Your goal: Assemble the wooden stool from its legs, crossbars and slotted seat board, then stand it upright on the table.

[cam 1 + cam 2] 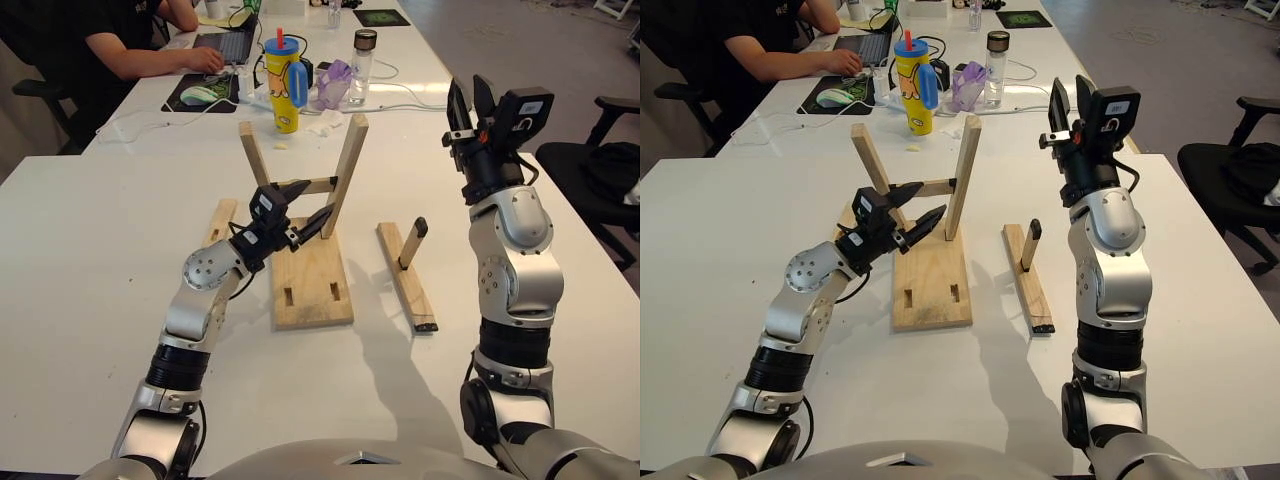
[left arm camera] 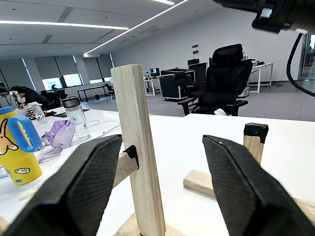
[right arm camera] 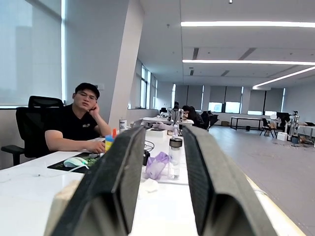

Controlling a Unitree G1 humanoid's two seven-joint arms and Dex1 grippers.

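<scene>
The slotted seat board (image 1: 312,290) lies flat at mid table. Two legs (image 1: 348,165) stand up from its far end, leaning apart, joined by a crossbar (image 1: 318,185). My left gripper (image 1: 310,203) is open just in front of that crossbar, close beside the right-hand leg (image 2: 138,147), holding nothing. To the right lies a loose leg (image 1: 408,280) flat on the table with a short black-tipped piece (image 1: 412,242) sticking up from it. Another wooden piece (image 1: 222,218) lies left of the board, partly hidden by my left arm. My right gripper (image 1: 468,105) is raised high at the right, pointing forward and slightly up, open and empty.
On the far table stand a yellow cup (image 1: 284,85), a clear bottle (image 1: 362,65) and a purple bag (image 1: 333,82), with a person at a laptop (image 1: 228,45) behind. An office chair (image 1: 610,150) stands off the table's right edge.
</scene>
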